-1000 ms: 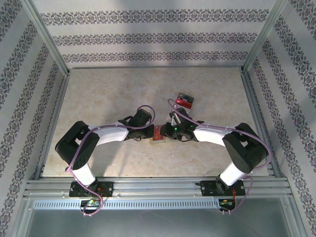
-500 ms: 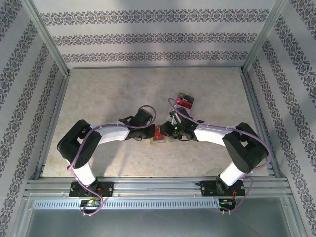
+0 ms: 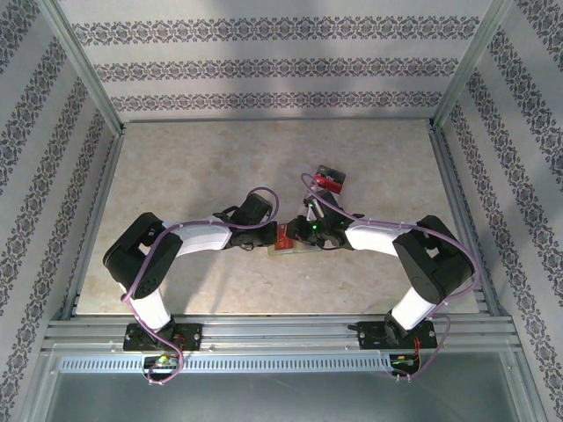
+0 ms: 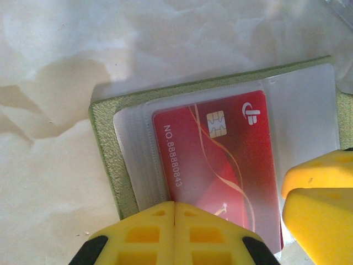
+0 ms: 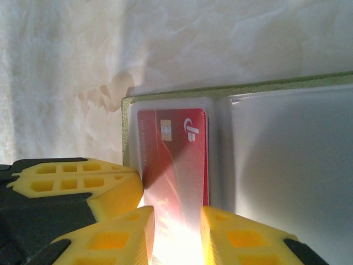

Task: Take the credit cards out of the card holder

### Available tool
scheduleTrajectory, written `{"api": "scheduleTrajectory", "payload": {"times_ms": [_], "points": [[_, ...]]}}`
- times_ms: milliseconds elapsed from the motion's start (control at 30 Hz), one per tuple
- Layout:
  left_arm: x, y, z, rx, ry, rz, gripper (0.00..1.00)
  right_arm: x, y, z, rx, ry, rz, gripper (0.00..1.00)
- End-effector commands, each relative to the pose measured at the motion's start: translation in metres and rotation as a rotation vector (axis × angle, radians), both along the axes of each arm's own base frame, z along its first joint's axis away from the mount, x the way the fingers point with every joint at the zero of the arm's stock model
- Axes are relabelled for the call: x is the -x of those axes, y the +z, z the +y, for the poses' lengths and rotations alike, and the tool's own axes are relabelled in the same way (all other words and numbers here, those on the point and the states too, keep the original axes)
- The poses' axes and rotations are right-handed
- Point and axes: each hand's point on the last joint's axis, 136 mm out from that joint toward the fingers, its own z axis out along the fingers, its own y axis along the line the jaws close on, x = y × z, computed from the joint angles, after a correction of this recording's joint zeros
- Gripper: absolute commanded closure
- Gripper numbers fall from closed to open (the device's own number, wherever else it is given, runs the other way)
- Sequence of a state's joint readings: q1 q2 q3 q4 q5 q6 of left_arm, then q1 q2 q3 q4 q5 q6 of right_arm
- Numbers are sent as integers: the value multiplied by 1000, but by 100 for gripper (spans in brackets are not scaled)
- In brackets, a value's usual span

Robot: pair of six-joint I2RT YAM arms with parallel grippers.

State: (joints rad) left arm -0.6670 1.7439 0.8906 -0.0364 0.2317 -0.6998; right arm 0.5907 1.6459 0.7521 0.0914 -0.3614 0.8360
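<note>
The olive-green card holder lies spread open on the table between both grippers. A red credit card with a chip sits in its clear pocket. My left gripper is shut with nothing between its fingers, its tip at the pocket's edge beside the card. My right gripper is open by a narrow gap. Its yellow fingertips stand over the near end of the red card, where glare hides the contact. The holder's other clear pocket looks pale.
A red and dark card lies loose on the table behind the right gripper. Metal frame posts and patterned walls close in the beige table. The two wrists crowd together at the middle.
The left arm's elbow has shifted slightly to the right. Both grippers stay at the holder as before.
</note>
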Motion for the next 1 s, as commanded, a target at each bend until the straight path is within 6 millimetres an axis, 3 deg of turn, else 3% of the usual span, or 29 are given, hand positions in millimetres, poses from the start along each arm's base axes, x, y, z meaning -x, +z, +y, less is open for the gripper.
{"api": "scheduleTrajectory", "payload": {"times_ms": [0,567,967], "points": [[4,-6,-6,-5,-20,16,100,-1,-7,-3,-10,-8,14,72],[6,-8,-2,-18,-14,21,100,-1,-1,-13,-15,-35,-5,72],[6,-9,-2,-21,-13,24,100,-2,-2,-5,-39,-22,-4,73]]}}
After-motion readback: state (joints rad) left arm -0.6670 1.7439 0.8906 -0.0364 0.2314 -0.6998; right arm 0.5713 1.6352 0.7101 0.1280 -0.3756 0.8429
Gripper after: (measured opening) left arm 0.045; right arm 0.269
